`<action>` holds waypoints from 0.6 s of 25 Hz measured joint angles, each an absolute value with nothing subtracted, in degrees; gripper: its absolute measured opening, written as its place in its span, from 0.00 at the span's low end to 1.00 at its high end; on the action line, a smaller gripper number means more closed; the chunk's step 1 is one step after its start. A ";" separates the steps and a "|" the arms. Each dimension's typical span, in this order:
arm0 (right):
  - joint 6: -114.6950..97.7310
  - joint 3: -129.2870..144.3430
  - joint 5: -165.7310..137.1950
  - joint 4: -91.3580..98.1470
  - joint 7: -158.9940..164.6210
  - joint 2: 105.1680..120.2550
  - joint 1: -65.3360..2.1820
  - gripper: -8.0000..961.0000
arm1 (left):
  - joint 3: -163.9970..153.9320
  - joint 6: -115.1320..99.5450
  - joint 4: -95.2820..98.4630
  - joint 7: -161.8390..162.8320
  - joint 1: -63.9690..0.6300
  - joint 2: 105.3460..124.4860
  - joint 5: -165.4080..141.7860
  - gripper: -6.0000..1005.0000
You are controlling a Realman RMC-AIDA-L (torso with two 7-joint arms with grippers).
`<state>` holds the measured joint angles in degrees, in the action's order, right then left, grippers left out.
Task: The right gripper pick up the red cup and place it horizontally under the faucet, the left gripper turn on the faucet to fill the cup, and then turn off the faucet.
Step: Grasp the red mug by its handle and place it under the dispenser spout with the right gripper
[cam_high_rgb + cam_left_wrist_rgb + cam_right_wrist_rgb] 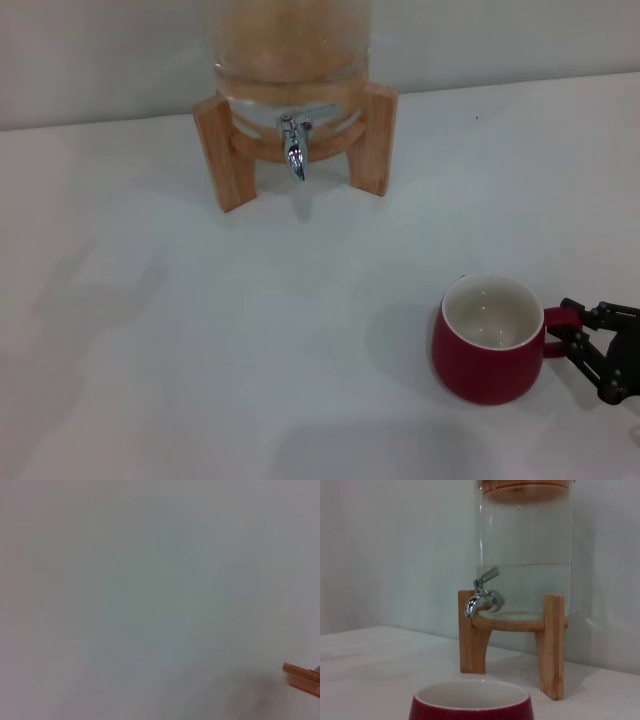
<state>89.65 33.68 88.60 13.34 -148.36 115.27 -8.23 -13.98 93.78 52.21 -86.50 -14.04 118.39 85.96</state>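
The right gripper [570, 330] reaches in low from the right edge, its fingers set narrowly around the handle of the red cup [490, 340]. The cup stands upright on the near right of the table [150, 330], well apart from the faucet [295, 150] at the far side.

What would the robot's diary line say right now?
right gripper: at handle of dark-red ceramic mug | mug: upright on table | chrome faucet: untouched | left gripper: unseen

No readable text, label, brand, number or sign showing anywhere: cup [489, 345], dispenser [525, 555], stand [222, 150] all appearing unmarked.
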 joint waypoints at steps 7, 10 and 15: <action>89.45 33.26 89.46 11.80 -147.87 115.18 -8.86 0.19 | -13.97 93.78 52.21 -86.34 -13.74 118.39 85.96 0.80; 88.98 33.26 89.80 11.51 -147.25 115.16 -8.90 0.19 | -13.99 93.78 52.21 -86.33 -13.70 118.39 85.96 0.80; 88.71 33.26 90.53 11.15 -146.04 115.16 -9.24 0.18 | -14.16 93.78 52.21 -86.26 -13.71 118.39 85.95 0.80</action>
<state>88.71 33.26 90.53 11.15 -146.04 115.16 -9.24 -14.16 93.78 52.21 -86.26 -13.71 118.39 85.95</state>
